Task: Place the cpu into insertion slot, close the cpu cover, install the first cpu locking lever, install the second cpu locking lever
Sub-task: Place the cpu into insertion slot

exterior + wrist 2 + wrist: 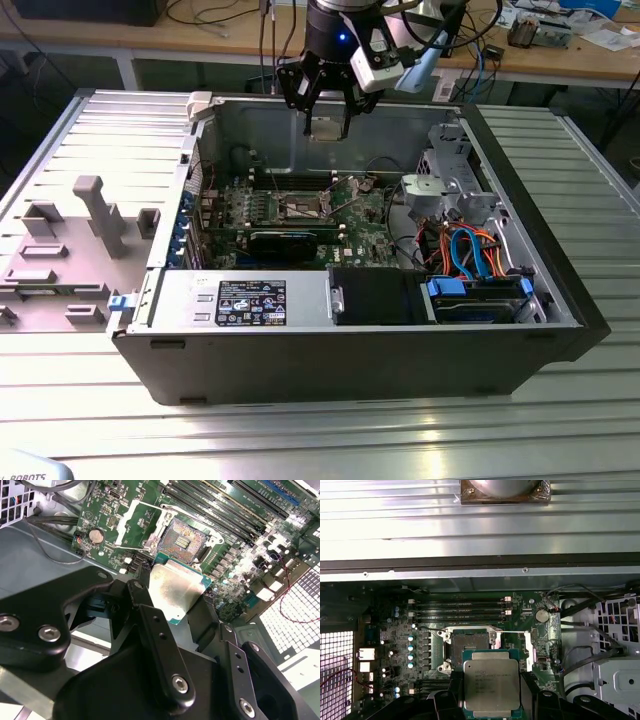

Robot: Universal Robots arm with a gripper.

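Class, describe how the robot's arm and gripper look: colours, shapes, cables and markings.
The gripper is matt black, built of angular linked bars fixed with silver screws. The arm above it is dark and round, with a small blue light. A white box and a pale blue strip are mounted at its wrist.

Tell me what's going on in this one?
The arm's gripper holds the cpu by its edges between its fingers, up above the open computer case. The chip is not yet in the insertion slot. The slot lies bare on the green board, and the cpu cover is swung open beside it, so nothing has been closed or locked.
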